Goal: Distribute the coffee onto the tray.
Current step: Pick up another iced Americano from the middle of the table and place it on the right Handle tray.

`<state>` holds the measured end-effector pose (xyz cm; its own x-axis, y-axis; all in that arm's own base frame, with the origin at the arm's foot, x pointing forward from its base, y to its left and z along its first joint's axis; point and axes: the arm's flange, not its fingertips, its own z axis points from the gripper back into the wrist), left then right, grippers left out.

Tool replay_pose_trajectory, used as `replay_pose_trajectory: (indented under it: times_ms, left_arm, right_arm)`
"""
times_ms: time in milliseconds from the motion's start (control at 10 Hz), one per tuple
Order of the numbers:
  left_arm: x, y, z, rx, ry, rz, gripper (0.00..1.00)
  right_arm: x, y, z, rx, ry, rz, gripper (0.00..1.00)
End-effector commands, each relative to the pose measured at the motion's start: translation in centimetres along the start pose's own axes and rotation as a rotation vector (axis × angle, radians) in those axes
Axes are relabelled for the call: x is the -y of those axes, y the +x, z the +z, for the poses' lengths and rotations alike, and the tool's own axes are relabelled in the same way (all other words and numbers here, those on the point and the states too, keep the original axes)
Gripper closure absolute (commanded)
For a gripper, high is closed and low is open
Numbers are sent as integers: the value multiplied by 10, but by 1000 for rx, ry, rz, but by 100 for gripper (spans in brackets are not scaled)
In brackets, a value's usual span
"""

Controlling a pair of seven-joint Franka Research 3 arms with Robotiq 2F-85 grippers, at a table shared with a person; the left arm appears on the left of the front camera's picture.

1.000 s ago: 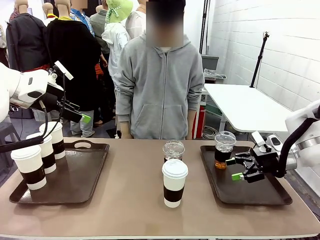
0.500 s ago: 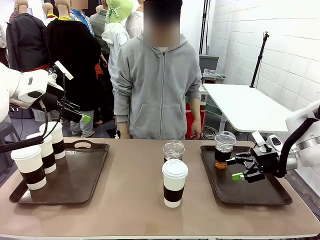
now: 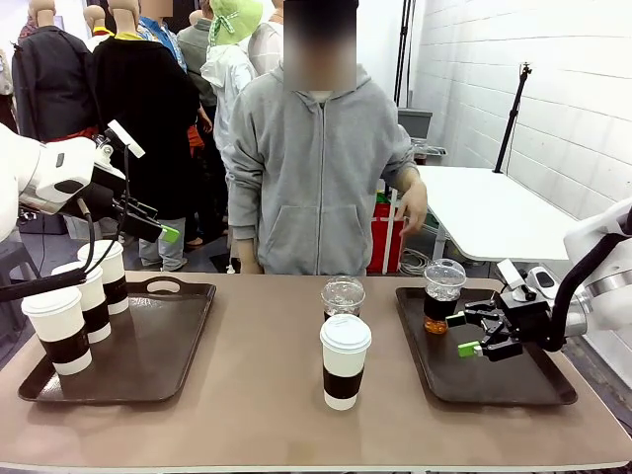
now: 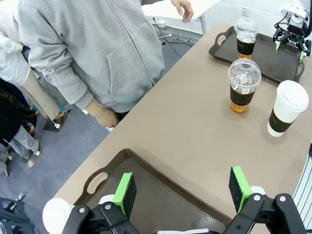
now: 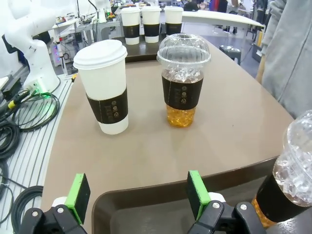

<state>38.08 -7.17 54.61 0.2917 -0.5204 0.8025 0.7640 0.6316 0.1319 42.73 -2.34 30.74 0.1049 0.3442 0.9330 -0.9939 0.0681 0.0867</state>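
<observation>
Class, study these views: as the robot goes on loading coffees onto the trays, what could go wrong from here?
1. The open right gripper hovers close beside the iced coffee on the right tray; a careless swing might topple it.
2. The white lidded cup stands close in front of the mid-table iced coffee; reaching for either might bump the other.

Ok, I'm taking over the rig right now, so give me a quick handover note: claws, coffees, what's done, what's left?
Left claw: open, empty, raised above the left tray.
Right claw: open, empty, over the right tray beside the iced coffee standing there.
Done: three white cups on the left tray, that iced coffee on the right.
Left: middle white cup and second iced coffee, both on the table.
</observation>
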Motion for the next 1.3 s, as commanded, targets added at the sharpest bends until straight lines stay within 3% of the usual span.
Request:
replay_pose_trajectory:
  times_ms: [0,900,1200]
  left_arm:
    - [-2,-2,-1,1,-3,8,0]
    - [-2,-2,-1,1,-3,8,0]
    - [-2,-2,-1,1,-3,8,0]
  right_arm:
    - [-4,1,-13,21,-29,-22,0]
    - [-11,16,-72,28,48,18,0]
    - [-12,12,-55,27,29,16,0]
